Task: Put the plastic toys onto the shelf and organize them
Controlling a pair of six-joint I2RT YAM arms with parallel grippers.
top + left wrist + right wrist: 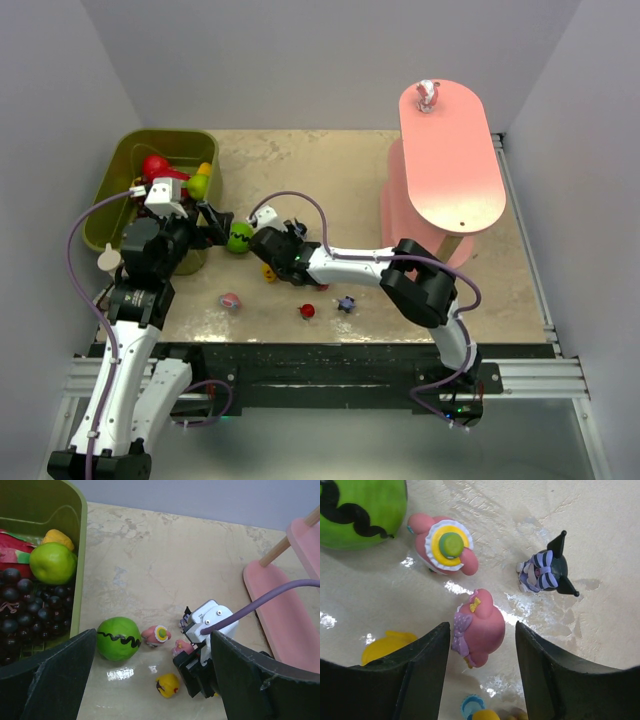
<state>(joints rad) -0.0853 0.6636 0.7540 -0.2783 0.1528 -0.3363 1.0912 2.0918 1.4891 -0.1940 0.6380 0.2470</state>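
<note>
While the pink bow toy [481, 615] sits on the bench [350, 170] between the right fingers [420, 680], the pick-up step is judged to be in hand. The right fingers are held open, one on each side of the toy. A small gap is seen on one side, so nothing is gripped yet. The left fingers [45, 680] are spread wide and empty, near the bin [165, 134].

Next, it is thought, the right fingers must be closed softly on the toy. It must then be lifted straight up, so the toys just beside it are not knocked, and carried to the shelf [450, 160] at the far right of the bench.

One small toy [428, 95] is counted on the shelf's top board. Five are counted by the right fingers: the pink bow toy, a hat toy [445, 550], a striped toy [545, 572], a yellow toy [385, 647] and one half hidden at the edge. Three more are counted nearer the front: a pink toy [230, 300], a red toy [307, 311] and a purple toy [346, 303]. One green ball [355, 510], one bin and one shelf are counted too.
</note>
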